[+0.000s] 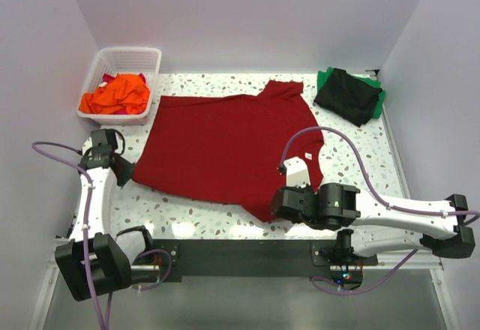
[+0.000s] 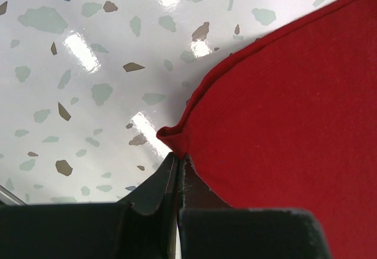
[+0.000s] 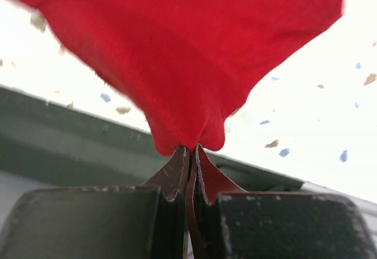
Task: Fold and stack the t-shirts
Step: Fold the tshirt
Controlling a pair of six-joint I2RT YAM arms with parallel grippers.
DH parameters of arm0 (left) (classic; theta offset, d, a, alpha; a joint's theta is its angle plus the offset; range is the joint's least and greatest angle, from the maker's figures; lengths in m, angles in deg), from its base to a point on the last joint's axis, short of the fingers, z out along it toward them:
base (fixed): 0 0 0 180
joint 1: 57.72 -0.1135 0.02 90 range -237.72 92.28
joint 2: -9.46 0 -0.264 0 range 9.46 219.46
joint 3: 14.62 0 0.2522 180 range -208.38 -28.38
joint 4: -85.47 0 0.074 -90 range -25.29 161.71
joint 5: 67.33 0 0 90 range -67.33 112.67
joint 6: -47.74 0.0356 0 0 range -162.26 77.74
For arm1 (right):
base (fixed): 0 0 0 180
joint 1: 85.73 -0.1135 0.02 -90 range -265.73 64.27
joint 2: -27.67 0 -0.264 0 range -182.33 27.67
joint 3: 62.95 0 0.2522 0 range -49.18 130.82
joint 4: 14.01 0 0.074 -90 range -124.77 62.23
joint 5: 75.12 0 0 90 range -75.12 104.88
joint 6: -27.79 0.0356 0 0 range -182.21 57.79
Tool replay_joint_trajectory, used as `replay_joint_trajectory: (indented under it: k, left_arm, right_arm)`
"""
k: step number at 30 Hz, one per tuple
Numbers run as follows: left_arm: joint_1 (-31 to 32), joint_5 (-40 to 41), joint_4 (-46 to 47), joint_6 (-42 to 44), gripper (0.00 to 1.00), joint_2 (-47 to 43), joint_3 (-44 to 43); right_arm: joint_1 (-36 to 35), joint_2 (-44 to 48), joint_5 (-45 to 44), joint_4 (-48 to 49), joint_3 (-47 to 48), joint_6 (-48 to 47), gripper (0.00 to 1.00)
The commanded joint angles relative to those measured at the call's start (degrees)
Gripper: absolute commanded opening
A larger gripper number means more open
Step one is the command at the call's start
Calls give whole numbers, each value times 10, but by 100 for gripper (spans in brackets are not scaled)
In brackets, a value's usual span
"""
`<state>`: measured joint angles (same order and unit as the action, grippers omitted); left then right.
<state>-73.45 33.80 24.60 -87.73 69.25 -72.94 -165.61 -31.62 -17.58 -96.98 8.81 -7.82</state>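
Note:
A dark red t-shirt [image 1: 225,146] lies spread across the middle of the speckled table [image 1: 360,150]. My left gripper [image 1: 129,171] is shut on the shirt's near-left corner, and the left wrist view shows the cloth [image 2: 283,112] pinched at the fingertips [image 2: 171,168]. My right gripper [image 1: 279,204] is shut on the near-right corner of the same shirt. In the right wrist view that cloth [image 3: 188,53] hangs lifted from the closed jaws. Orange and red t-shirts [image 1: 116,96] fill the basket. A folded black t-shirt [image 1: 346,94] lies on a green one [image 1: 379,97] at the back right.
The white slatted basket [image 1: 142,56] stands at the back left corner. Walls close in the table on the left, back and right. A black rail [image 1: 240,251] runs along the near edge between the arm bases.

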Motion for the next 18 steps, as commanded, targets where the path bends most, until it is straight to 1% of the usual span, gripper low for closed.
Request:
replay_joint_trajectory:
  k: [1, 4, 6, 9, 14, 17, 18]
  left_arm:
    - [-5, 7, 18, -11, 0, 20, -39]
    - [-4, 3, 33, -7, 0, 37, -50]
    - [-3, 3, 47, 0, 0, 46, -61]
    - [3, 4, 65, 13, 0, 65, -82]
    - [17, 5, 83, 27, 0, 112, -124]
    - [32, -1, 93, 32, 0, 152, -147]
    - [47, -1, 101, 36, 0, 173, -151]
  right_arm:
    - [-3, -47, -143, -32, 51, 9, 0]
    - [0, -77, -184, -45, 74, 29, 0]
    - [3, -84, -195, -47, 84, 32, 0]
    - [35, -87, -204, -29, 88, 20, 0]
    - [124, -85, -192, 39, 81, -50, 0]
    - [170, -87, -181, 88, 74, -103, 0]
    - [182, -93, -175, 100, 72, -117, 0]
